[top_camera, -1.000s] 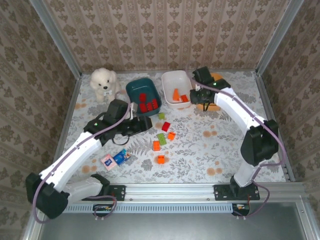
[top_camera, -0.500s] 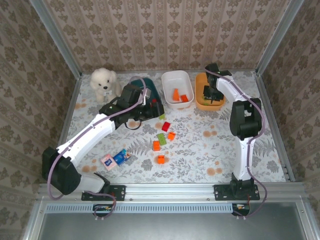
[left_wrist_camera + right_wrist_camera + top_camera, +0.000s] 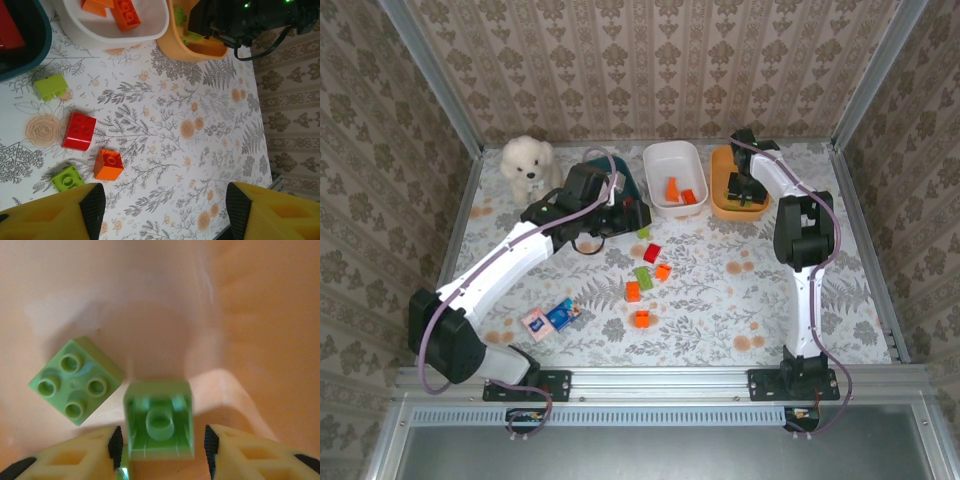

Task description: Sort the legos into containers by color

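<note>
Above the table, in the top view, the left gripper [image 3: 623,212] is hanging over the near end of the teal bin [image 3: 634,183], while the right gripper [image 3: 745,190] is reaching down into the orange bin [image 3: 720,205]. Between them the white bin [image 3: 655,160] is holding orange bricks [image 3: 678,190], and six loose legos [image 3: 643,277] are lying on the flowered table [image 3: 740,300] in front of the bins. A plush dog [image 3: 527,165] is sitting at the back left, and a flat packet [image 3: 552,318] is lying near the front.

Through the left wrist camera, the left gripper's fingers [image 3: 92,205] are standing wide apart with nothing between them, high over a red brick [image 3: 79,131], an orange brick [image 3: 108,165] and two green bricks [image 3: 50,87].

Down inside the orange bin, the right wrist camera is showing the right gripper's pads [image 3: 116,440] parted just wider than an upturned green brick [image 3: 159,427] lying between them, a sliver of gap showing at the right-hand pad; a second green brick [image 3: 75,380] is sitting studs-up just beside it
</note>
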You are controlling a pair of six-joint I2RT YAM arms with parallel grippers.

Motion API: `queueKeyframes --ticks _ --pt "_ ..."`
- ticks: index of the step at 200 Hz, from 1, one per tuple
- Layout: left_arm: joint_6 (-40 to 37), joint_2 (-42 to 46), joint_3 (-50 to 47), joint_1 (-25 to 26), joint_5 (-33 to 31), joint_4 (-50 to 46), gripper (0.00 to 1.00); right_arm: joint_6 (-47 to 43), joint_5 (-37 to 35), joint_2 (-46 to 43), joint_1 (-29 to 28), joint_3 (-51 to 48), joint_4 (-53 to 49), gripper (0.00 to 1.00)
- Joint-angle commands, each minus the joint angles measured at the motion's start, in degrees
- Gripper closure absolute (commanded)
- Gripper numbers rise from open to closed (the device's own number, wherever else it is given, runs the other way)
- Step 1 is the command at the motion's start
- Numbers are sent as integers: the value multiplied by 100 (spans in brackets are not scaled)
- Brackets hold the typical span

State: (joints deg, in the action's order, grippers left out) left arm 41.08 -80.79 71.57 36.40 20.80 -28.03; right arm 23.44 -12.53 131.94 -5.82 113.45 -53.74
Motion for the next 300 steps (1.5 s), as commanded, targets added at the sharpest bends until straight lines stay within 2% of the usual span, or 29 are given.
queueKeyframes --ticks 1,23,50,68,98,116,134,179,224,251,300 --pt "-209 -15 197 51 -14 -249 32 18 -186 -123 -44 236 -174 41" --pt "-275 -24 220 51 -105 -454 32 -81 -197 -404 -165 414 -141 35" --pt "-346 -22 204 48 -196 -668 32 -155 -141 -1023 -393 423 103 35" --pt "-412 -20 158 48 -225 -783 32 -191 3 -1705 -610 56 556 35" --pt "-652 -8 111 56 -325 -1049 33 -206 340 -3363 -1051 -1566 1893 35" --pt "-823 -7 129 51 -390 -1205 33 -65 829 -4495 -1303 -2829 2900 34" --pt "-950 -28 141 53 -418 -1291 33 87 1246 -5585 -1555 -3970 3473 33" --pt "-1254 -300 163 190 -455 -1381 34 657 1814 -7622 -2133 -5903 3051 32" --pt "-1712 -1137 535 718 -766 -1567 35 1250 2764 -8682 -2363 -7061 2823 31" --pt "-1983 -1999 1113 1094 -1194 -1914 35 1484 3172 -9281 -2375 -7556 3103 29" --pt "-1901 -3241 1915 1452 -1825 -2518 33 1434 3061 -9997 -2357 -7549 2580 23"
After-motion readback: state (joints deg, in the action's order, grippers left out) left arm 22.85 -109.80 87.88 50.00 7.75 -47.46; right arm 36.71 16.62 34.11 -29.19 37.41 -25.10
